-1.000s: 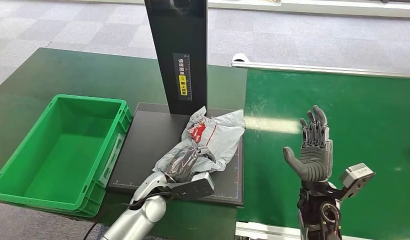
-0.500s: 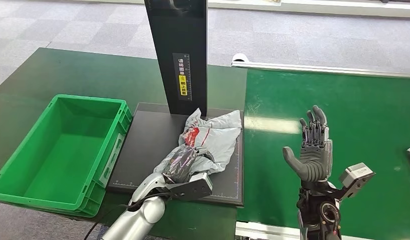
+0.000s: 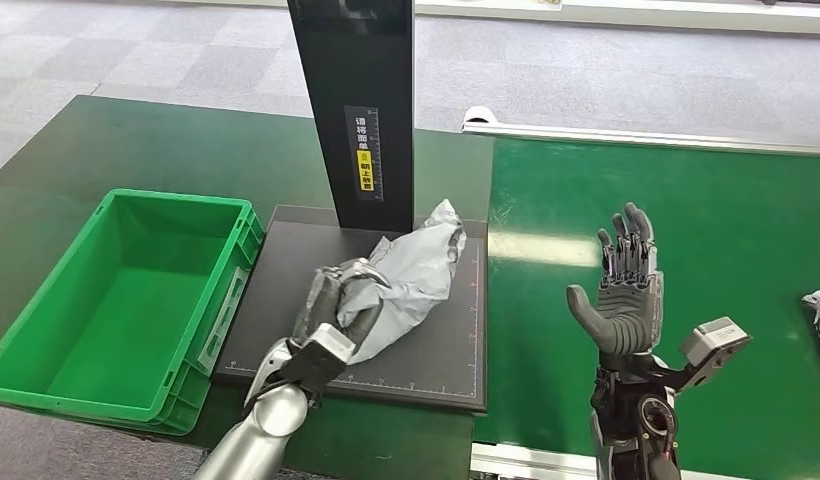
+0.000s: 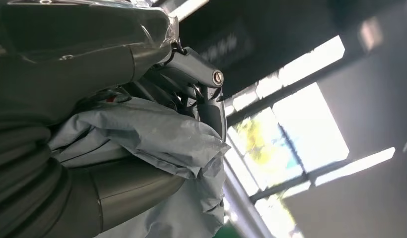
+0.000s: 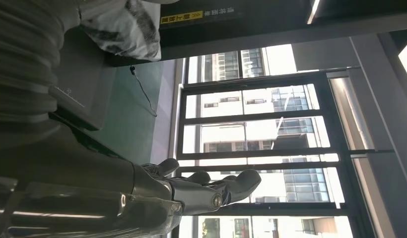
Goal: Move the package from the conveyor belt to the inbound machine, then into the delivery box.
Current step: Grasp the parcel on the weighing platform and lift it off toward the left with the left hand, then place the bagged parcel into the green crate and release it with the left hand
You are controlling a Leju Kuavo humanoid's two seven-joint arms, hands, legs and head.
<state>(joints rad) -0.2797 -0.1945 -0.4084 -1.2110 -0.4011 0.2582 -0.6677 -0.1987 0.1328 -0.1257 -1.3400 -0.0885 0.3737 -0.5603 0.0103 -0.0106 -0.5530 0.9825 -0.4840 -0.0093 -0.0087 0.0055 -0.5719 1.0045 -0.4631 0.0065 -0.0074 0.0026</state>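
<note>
Left hand holds the package over the inbound machine's platform.
The left hand grips the grey package, lifted off the black scan platform, probably so it can swing to the green delivery box alongside. The right hand waits empty, fingers spread, above the conveyor belt.
</note>
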